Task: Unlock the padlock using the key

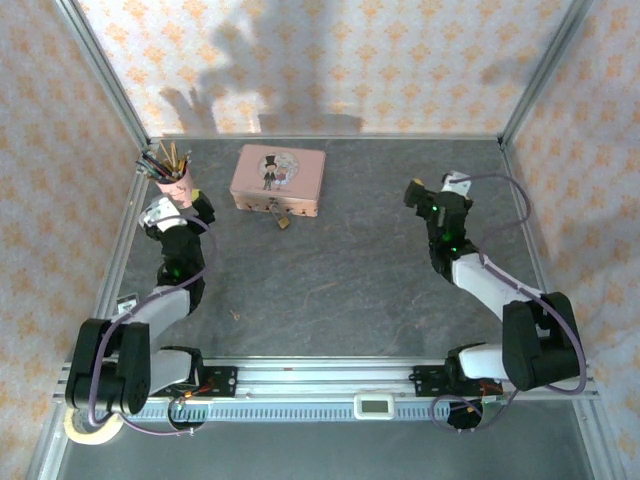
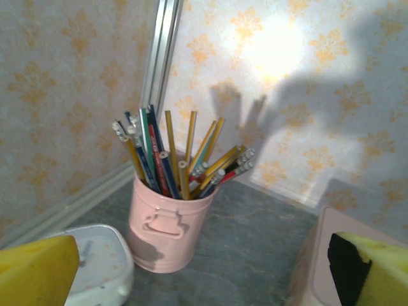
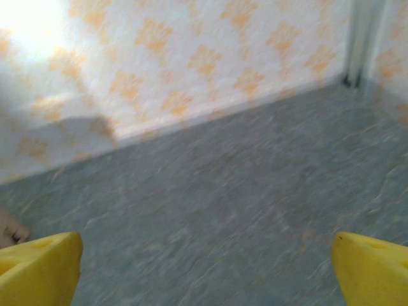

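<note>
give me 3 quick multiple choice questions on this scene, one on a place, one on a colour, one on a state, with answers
1. Where is the padlock? A beside the right arm's base; B against the near side of the pink tin; C between the arm bases.
2. What colour is the pencil cup? A blue; B black; C pink.
3. How is the right hand? A open, nothing held; B shut tight; C shut on the padlock.
Answers: 1 B, the top view shows it at the tin's near edge. 2 C, the left wrist view shows a pink cup. 3 A, its yellow fingers sit far apart with the table showing between them.
</note>
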